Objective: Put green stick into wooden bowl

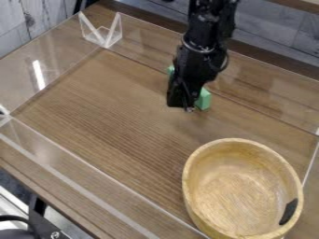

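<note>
Wood-grain table [112, 121], wooden bowl [243, 194] at near edge, green stick [201, 99] ctr-back, clear stand [101, 32] far corner.
</note>
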`<move>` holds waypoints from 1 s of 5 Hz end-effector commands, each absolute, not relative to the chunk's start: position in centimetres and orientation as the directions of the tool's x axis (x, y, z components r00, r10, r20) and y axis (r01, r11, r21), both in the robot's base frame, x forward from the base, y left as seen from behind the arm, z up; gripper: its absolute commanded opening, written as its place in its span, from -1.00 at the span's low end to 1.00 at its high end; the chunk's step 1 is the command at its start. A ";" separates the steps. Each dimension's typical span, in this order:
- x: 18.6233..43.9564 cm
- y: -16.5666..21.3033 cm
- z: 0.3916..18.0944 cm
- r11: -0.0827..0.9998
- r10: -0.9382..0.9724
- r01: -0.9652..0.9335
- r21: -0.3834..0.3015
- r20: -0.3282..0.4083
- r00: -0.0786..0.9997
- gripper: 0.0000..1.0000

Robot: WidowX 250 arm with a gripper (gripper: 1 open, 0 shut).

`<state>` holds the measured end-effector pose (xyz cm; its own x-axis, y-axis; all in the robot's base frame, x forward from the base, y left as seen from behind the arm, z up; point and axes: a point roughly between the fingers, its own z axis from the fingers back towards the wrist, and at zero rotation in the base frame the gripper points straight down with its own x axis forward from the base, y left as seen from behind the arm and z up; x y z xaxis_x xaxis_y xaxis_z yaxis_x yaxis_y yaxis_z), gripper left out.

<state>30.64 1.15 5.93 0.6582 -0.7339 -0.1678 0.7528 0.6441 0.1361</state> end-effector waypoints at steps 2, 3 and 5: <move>32.0 0.5 13.8 0.702 -0.654 0.644 0.305 -0.084 0.752 -1.00; 32.3 -0.1 16.6 0.711 -0.629 0.606 0.357 -0.064 0.775 -1.00; 32.1 -1.0 19.7 0.707 -0.633 0.595 0.382 -0.032 0.773 -1.00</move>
